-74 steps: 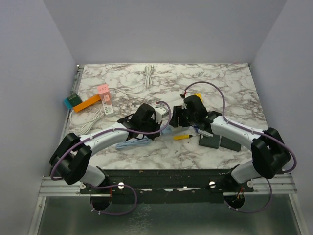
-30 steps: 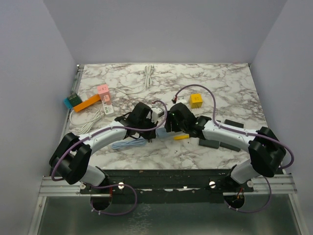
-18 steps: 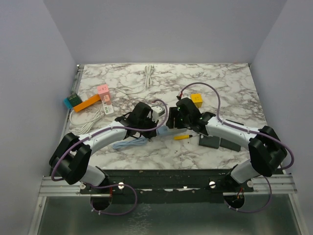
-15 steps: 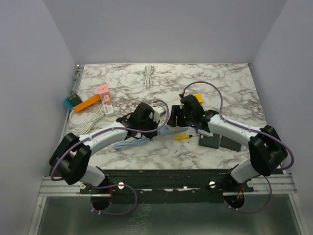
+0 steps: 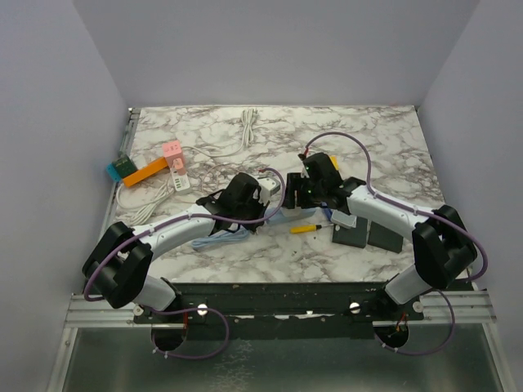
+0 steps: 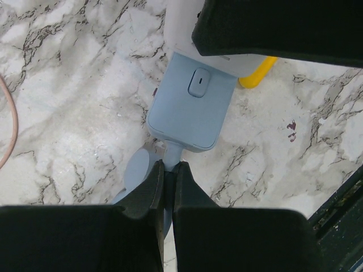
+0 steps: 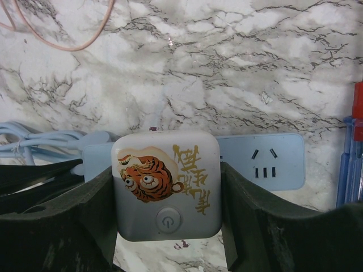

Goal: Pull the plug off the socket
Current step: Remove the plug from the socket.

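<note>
The right gripper (image 7: 167, 195) grasps the blocky white plug (image 7: 164, 170) by its smooth, hard sides — likely slippery, stiffly seated. The left gripper (image 6: 168, 177) is clenched on the cord (image 6: 169, 154) — anchoring the light socket (image 6: 191, 107).

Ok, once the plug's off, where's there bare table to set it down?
Bare marble at the far right, between the white cable bundle and the grey boxes. The left edge, around the orange block, is crowded.
</note>
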